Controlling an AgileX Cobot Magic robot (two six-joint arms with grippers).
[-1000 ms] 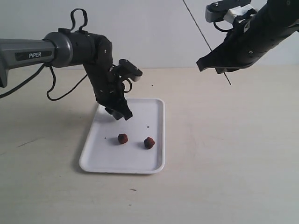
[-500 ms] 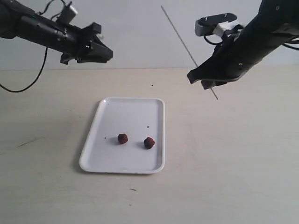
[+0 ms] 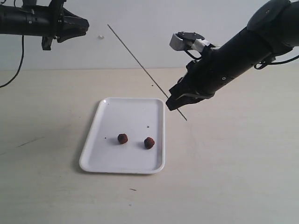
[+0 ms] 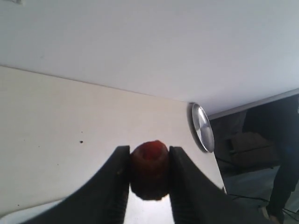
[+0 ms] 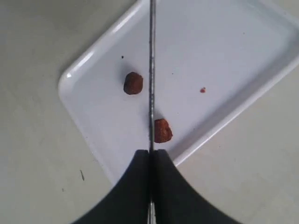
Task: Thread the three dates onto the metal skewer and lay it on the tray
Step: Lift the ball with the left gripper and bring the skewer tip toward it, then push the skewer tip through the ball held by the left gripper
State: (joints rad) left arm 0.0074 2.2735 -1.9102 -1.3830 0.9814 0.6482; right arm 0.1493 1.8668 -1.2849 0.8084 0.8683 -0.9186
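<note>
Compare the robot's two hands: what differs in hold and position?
The left hand pinches a date; the right hand is shut on the metal skewer. The left hand is high, left of the tray; the right hand hangs lower, near its right edge. Both grip something.

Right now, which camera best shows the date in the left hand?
Left wrist view: the date sits close up, pinched in the left hand. The exterior view shows that hand but not the date. The right wrist view shows only two other dates on the tray.
</note>
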